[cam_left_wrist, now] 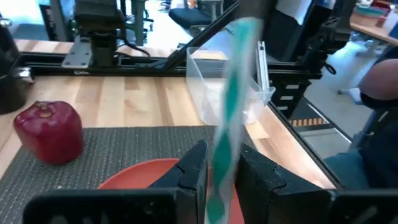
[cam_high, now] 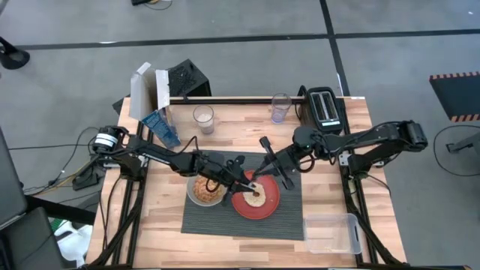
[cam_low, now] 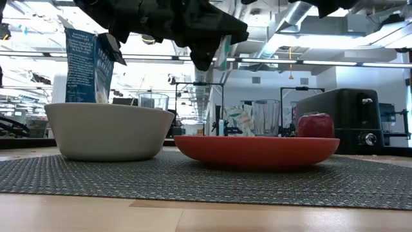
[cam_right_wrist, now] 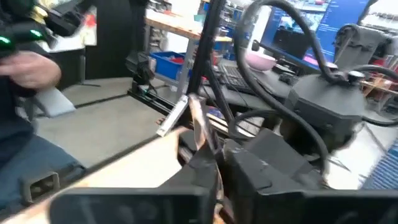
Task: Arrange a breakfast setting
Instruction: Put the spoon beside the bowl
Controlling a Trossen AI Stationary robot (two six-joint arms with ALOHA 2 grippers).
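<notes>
placemat (cam_high: 225, 217): dark grey ribbed, on the near half of the table.
bowl (cam_low: 106, 131): pale grey, left on mat; contents seen only from above, hidden in low view.
plate (cam_low: 257, 151): red-orange, just right of bowl.
red item (cam_left_wrist: 48, 132): on mat right of plate, clear in left wrist and low views.
left gripper (cam_left_wrist: 217, 171): above plate, fingers pinching a blurred teal-white stick (cam_left_wrist: 229, 118), top cut off.
right gripper (cam_high: 259, 180): over plate, fingers pressed together; any held object too blurred.
toaster (cam_low: 351, 119): far right.
</notes>
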